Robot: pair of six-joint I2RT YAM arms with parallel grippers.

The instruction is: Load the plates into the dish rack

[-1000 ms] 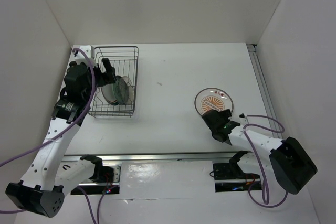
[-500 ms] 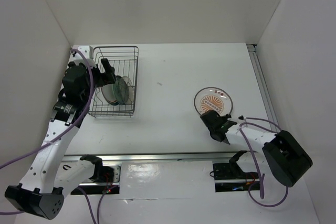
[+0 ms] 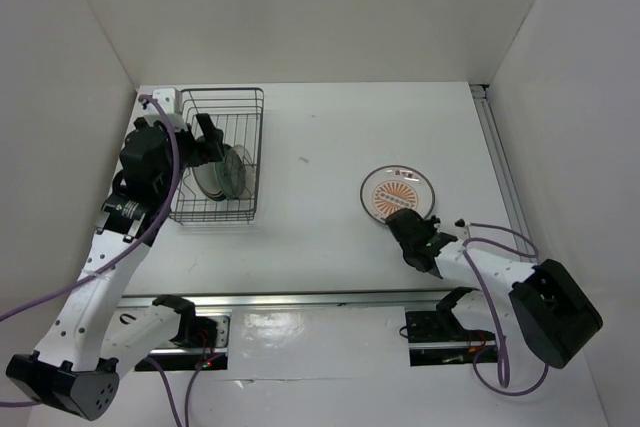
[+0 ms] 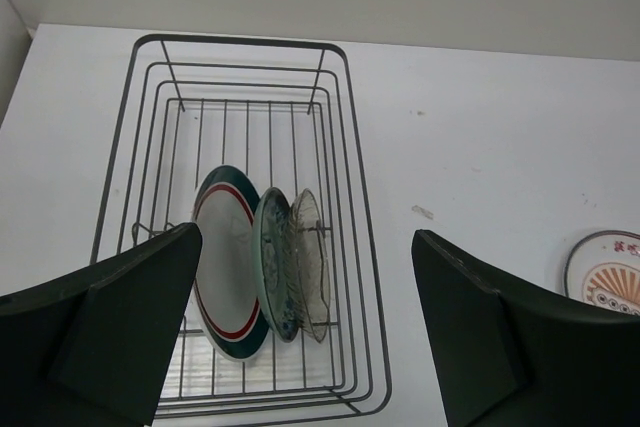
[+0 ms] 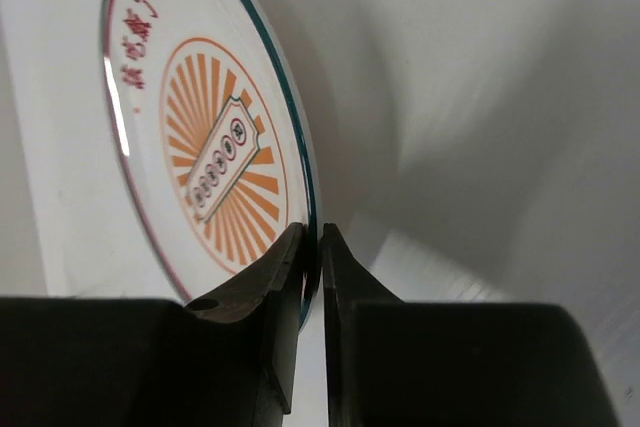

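Top external: dark grey wire dish rack, bench rear-left, three plates upright inside; round orange-sunburst plate well apart, right, unracked.
Left wrist: white green-red-rimmed plate, teal-patterned plate, pale grey plate racked; left end effector spread wide, empty.
Right wrist: right end effector clenched on orange-sunburst plate's rim. One plate left.

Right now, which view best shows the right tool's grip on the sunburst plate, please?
The right wrist view: close up, the right tool pinches the sunburst plate by its rim. The top view shows it small, from above; the left wrist view, only a part.
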